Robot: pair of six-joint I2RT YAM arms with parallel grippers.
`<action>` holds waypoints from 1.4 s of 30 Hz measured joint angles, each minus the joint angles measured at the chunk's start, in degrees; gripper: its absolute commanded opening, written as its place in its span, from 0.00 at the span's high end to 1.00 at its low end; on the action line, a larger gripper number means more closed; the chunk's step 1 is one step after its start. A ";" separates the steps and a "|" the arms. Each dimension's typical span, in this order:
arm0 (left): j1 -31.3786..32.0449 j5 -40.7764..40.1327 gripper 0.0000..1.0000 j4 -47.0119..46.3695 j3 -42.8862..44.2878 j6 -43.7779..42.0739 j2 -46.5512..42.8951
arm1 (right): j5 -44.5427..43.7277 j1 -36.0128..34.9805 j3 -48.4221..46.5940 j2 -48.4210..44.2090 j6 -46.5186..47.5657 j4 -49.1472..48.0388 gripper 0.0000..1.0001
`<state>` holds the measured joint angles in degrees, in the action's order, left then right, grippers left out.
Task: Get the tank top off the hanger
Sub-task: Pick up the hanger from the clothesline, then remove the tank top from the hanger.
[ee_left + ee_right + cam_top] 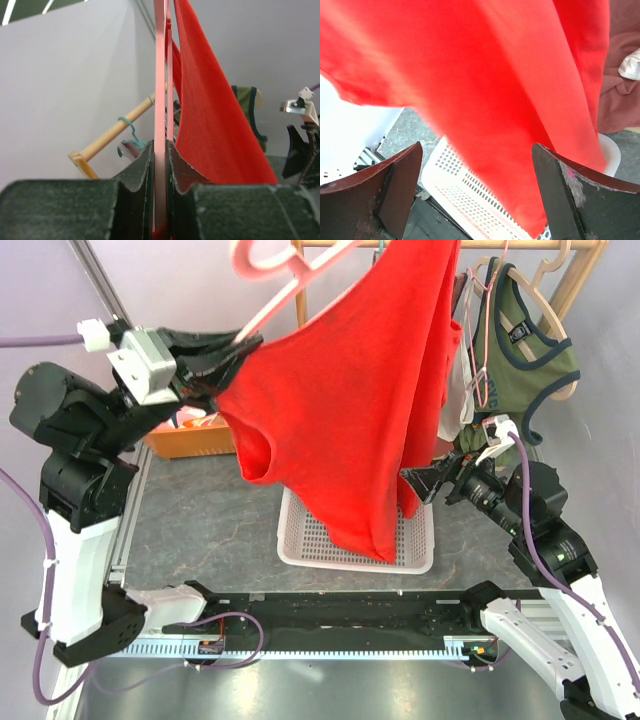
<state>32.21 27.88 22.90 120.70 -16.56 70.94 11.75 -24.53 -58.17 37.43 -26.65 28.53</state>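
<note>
A red tank top (345, 400) hangs on a pink hanger (285, 280), held up over the table. My left gripper (228, 358) is shut on the hanger's lower end; in the left wrist view the pink bar (160, 100) runs up from between my closed jaws, with the red cloth (215, 130) to its right. My right gripper (425, 483) is open beside the top's lower right edge. In the right wrist view the red cloth (485, 85) hangs just in front of my spread fingers (570, 195), not touching them.
A white perforated basket (420, 545) lies on the table under the top and shows in the right wrist view (470, 195). A wooden rack (580, 270) at the back right holds a green tank top (530, 350). An orange box (190, 435) sits at the back left.
</note>
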 measured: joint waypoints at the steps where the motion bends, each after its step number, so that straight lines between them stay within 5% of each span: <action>1: 0.00 -0.02 0.98 0.17 -2.23 -0.09 -1.38 | 0.02 0.00 -0.39 0.13 0.09 0.24 0.02; 11: -0.04 0.33 0.98 2.71 -23.30 -0.11 -14.49 | 0.52 0.00 -6.73 1.70 0.57 1.11 0.02; 42: -0.11 2.62 0.98 4.70 -40.15 2.62 -21.40 | 2.60 0.00 -16.74 13.99 -0.55 -11.04 0.07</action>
<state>32.10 30.50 27.59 80.55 -13.93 49.54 14.35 -24.53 -74.91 51.42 -27.20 17.50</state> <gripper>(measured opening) 0.151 0.948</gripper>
